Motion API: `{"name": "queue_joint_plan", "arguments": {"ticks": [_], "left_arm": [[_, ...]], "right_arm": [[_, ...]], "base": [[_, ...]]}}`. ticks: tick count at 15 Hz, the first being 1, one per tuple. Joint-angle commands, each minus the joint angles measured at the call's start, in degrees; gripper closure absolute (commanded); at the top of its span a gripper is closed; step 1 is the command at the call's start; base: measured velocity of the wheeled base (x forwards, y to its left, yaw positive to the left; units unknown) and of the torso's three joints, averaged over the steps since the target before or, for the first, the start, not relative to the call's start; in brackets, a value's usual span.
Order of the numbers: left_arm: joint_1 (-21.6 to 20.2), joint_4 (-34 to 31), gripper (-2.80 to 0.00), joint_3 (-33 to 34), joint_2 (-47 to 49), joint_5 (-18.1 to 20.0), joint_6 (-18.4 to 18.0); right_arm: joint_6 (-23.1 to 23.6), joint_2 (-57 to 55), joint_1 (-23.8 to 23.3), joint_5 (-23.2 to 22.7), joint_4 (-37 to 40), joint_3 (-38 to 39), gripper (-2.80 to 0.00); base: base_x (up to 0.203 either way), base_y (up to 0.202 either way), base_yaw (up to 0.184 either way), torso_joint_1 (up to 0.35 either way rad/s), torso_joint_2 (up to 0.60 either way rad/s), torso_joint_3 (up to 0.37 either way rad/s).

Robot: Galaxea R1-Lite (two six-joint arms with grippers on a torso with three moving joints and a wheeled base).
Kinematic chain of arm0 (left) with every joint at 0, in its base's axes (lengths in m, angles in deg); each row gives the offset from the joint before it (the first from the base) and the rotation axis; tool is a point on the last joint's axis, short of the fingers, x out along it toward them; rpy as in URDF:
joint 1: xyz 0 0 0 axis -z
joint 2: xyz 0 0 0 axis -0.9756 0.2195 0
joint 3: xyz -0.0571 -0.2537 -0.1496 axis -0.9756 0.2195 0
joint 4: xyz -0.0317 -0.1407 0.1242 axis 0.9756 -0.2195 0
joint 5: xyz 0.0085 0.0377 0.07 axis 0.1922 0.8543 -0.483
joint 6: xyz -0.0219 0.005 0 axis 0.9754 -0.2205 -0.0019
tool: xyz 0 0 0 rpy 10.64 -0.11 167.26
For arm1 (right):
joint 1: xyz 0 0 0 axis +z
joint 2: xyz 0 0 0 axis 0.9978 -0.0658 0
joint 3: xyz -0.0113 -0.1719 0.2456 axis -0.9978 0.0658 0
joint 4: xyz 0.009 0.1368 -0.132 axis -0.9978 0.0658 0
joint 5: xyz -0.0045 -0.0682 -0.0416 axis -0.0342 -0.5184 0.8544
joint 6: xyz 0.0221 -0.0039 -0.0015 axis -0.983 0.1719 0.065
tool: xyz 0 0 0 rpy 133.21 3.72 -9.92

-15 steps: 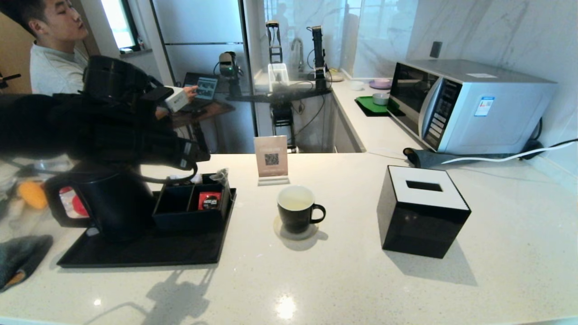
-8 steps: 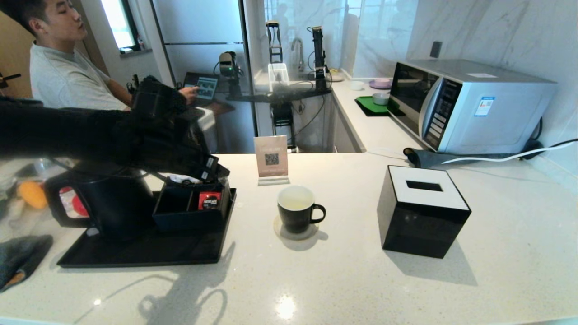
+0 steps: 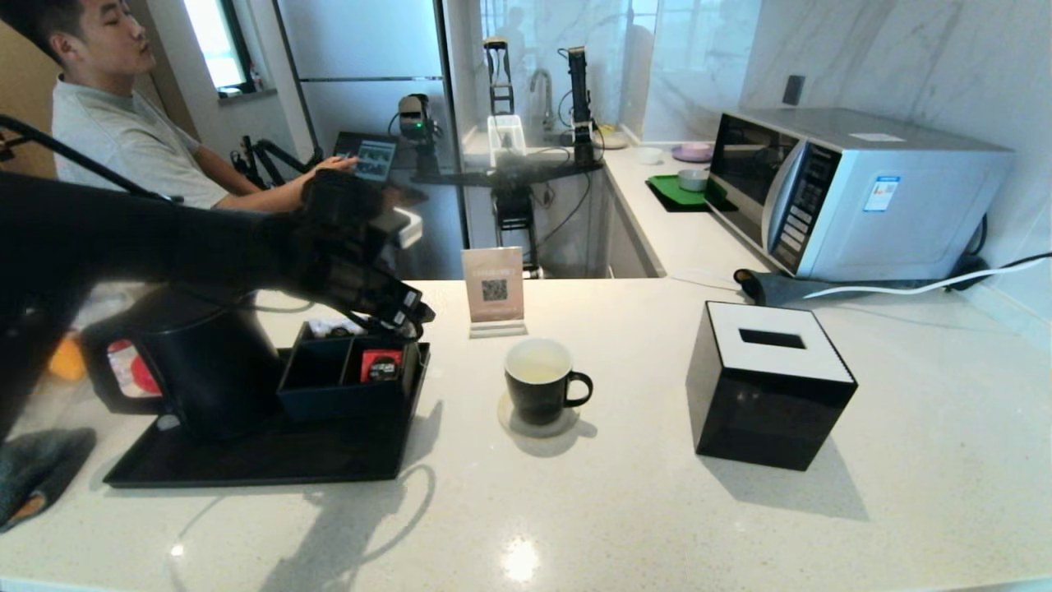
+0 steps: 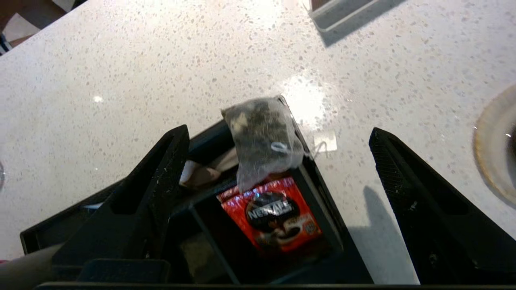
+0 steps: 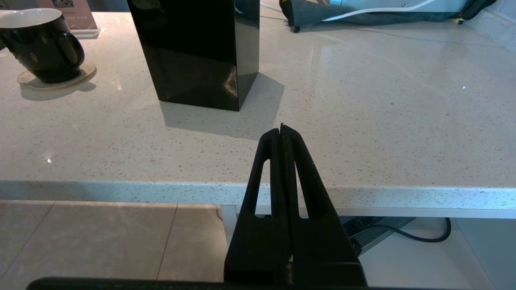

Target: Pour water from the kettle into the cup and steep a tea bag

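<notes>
Left wrist view shows the left gripper spread wide, grasping nothing, above the small dark mesh tea bag draped over the corner of the black compartment organiser box. Soft, light and crushable, it looks best pinched at its middle or by its thin pale string. The red sachet reads "NESCAFE". The right gripper is parked, clenched, above the counter's level.

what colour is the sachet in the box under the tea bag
Red with a black oval logo, the sachet shows best in the left wrist view.
</notes>
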Motion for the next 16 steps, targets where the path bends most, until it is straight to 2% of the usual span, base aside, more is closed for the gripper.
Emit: {"name": "queue_joint_plan", "arguments": {"ticks": [1,6,11,16], "left_arm": [[0.38,0.02,-2.80,-2.55,3.91,-1.51,-0.18],[1.65,0.21,-2.80,-6.99,7.87,-1.93,-0.85],[1.57,0.34,-2.80,-12.03,11.91,-4.60,-1.68],[1.48,0.25,-2.80,-12.87,12.53,-5.59,-1.77]], "right_arm": [[0.00,-0.07,0.02,-0.05,0.00,0.00,0.00],[0.00,-0.07,0.02,-0.05,0.00,0.00,0.00],[0.00,-0.07,0.02,-0.05,0.00,0.00,0.00],[0.00,-0.07,0.02,-0.05,0.00,0.00,0.00]], "base": [[0.000,0.000,0.000,0.000,0.00,0.000],[0.000,0.000,0.000,0.000,0.00,0.000],[0.000,0.000,0.000,0.000,0.00,0.000],[0.000,0.000,0.000,0.000,0.00,0.000]]}}
